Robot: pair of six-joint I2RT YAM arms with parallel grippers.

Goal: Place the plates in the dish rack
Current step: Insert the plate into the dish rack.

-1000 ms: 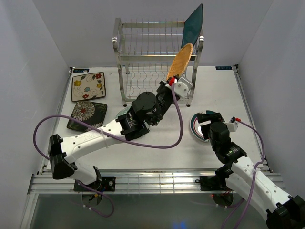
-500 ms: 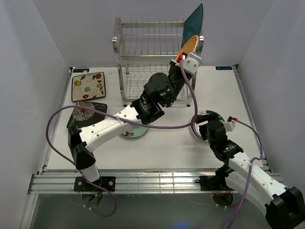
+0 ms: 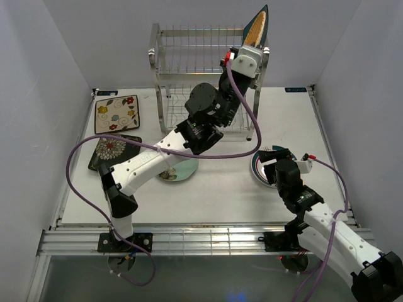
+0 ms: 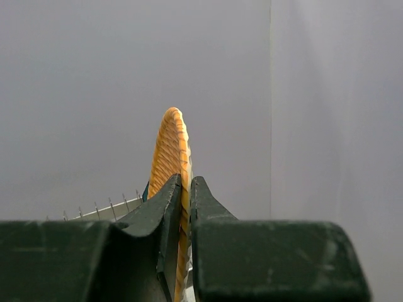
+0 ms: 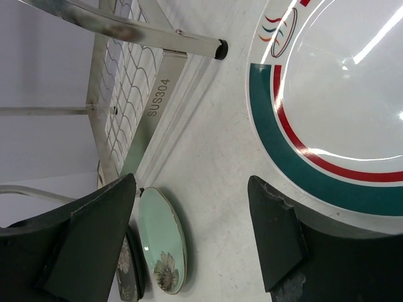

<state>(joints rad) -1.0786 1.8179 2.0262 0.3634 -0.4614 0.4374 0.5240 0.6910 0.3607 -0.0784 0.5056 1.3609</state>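
Observation:
My left gripper (image 3: pixel 247 49) is shut on the lower edge of the woven orange-tan plate (image 3: pixel 254 31), holding it upright at the right end of the dish rack's (image 3: pixel 189 39) top tier. The plate is right in front of a teal plate (image 3: pixel 261 16) that stands there. In the left wrist view the fingers (image 4: pixel 170 201) pinch the orange plate (image 4: pixel 171 145) edge-on, with rack wires (image 4: pixel 107 211) behind. My right gripper (image 5: pixel 189 182) is open, low over the table beside a white plate (image 5: pixel 340 94) with a teal and red rim.
A pale green plate (image 3: pixel 181 170) lies partly under the left arm and also shows in the right wrist view (image 5: pixel 162 242). A dark floral plate (image 3: pixel 113 151) and a cream floral rectangular plate (image 3: pixel 117 114) lie at the left. The rack's lower tier (image 5: pixel 151 107) stands close by.
The left arm has lifted the orange plate from the level of the rack's lower tier to the right end of the top tier. The right gripper has barely moved.

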